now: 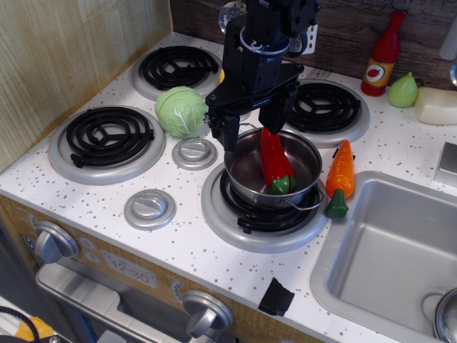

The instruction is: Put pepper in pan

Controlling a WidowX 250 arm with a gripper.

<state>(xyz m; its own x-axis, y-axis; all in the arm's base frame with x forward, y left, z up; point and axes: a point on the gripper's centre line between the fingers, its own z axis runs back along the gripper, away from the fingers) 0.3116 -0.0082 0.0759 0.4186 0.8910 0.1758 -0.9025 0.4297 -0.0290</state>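
The red pepper (274, 163) with its green stem end lies inside the shiny steel pan (308, 153) on the front right burner, stem toward the front. My black gripper (252, 127) hangs just above the pan's back left rim. Its two fingers (228, 133) stand apart and hold nothing; the pepper's red tip shows just below and between them.
A green cabbage (181, 111) sits left of the gripper. An orange carrot (340, 176) lies right of the pan beside the sink (389, 257). A red bottle (381, 56), a green pear (403, 90) and a pale block stand at the back right. Three other burners are bare.
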